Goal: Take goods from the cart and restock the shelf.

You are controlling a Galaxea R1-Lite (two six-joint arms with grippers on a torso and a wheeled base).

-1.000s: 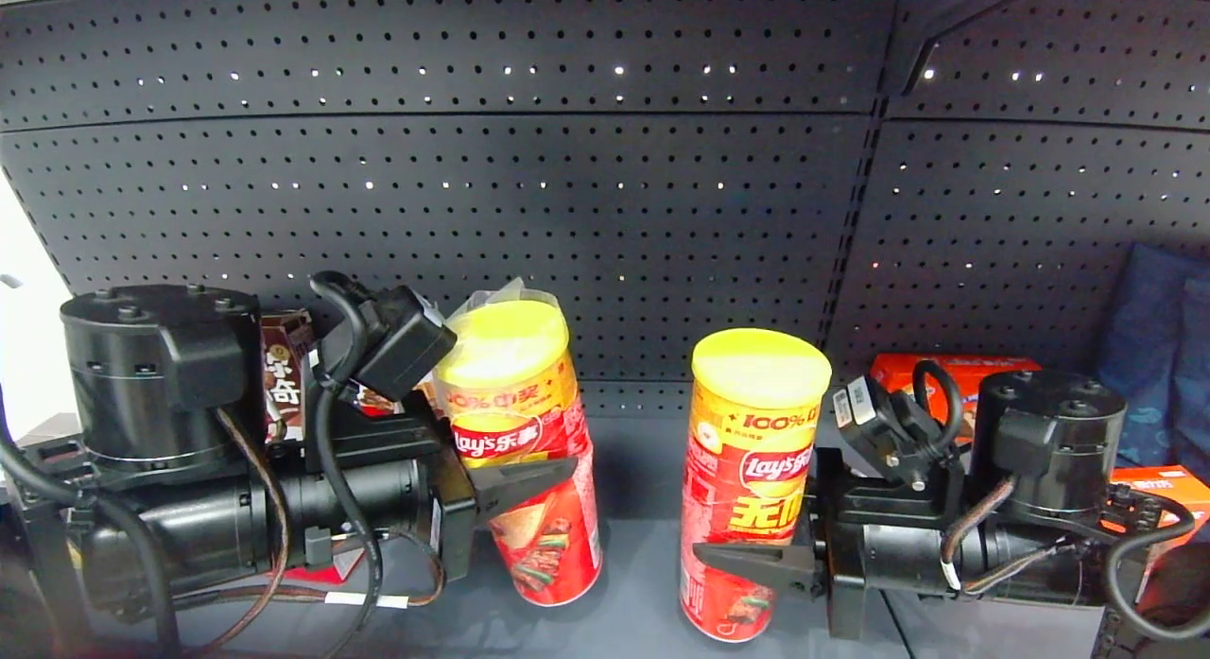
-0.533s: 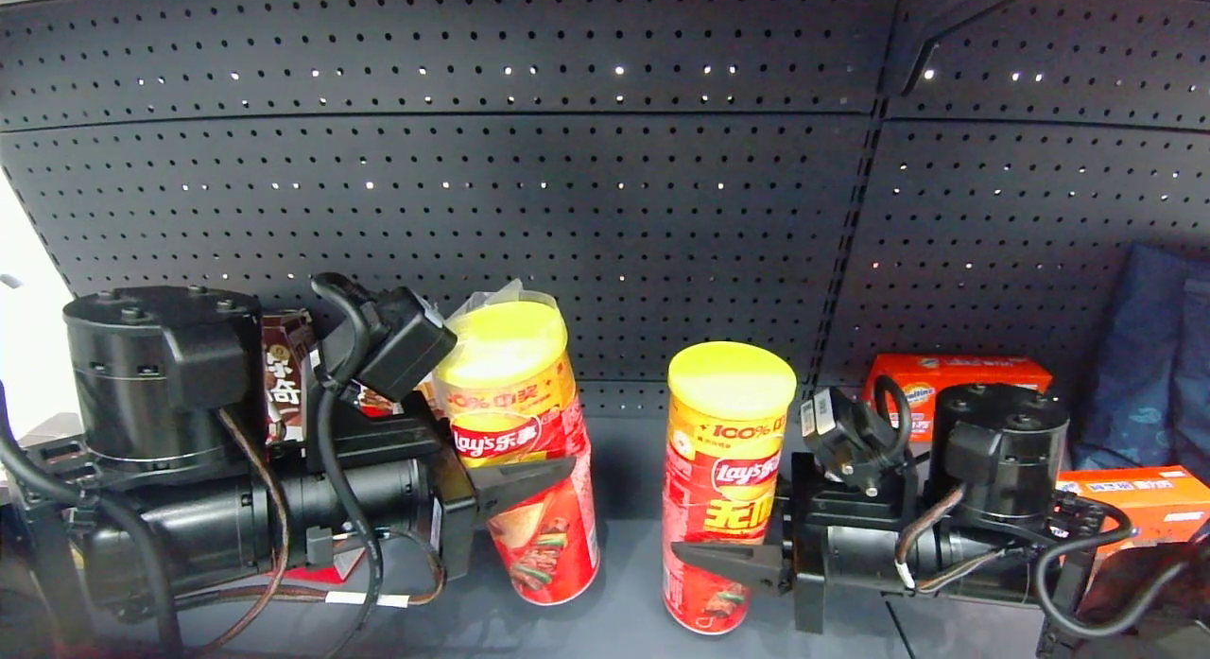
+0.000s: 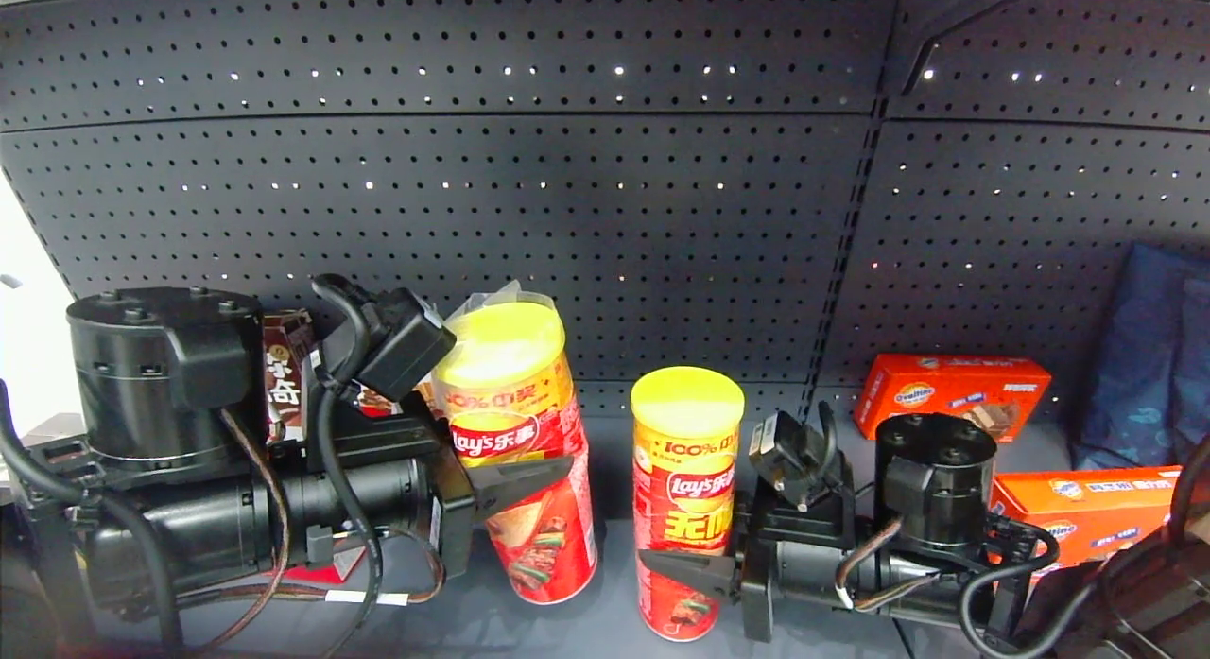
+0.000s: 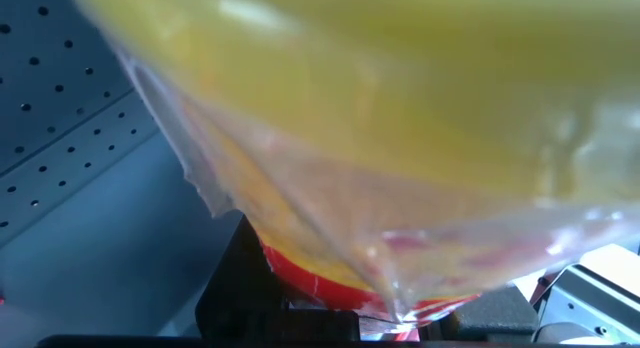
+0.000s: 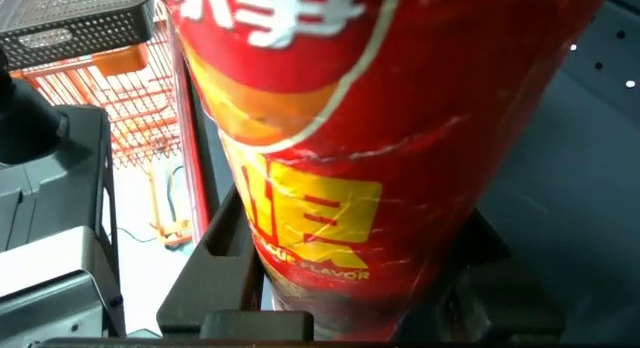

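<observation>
Pegboard shelf — left tool around a tilted chip can, right tool with its upright can now closer.

The head camera is facing the shelf from near; the wrist cameras are looking very closely along the left chip can and the right chip can, both shared.

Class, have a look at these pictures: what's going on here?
A two-armed robot is restocking a shelf. Its left gripper holds a tilted chip can with plastic over its lid; its right gripper holds an upright chip can beside it. Both cans are down at shelf level, not yet released. Orange boxes sit further right.
</observation>
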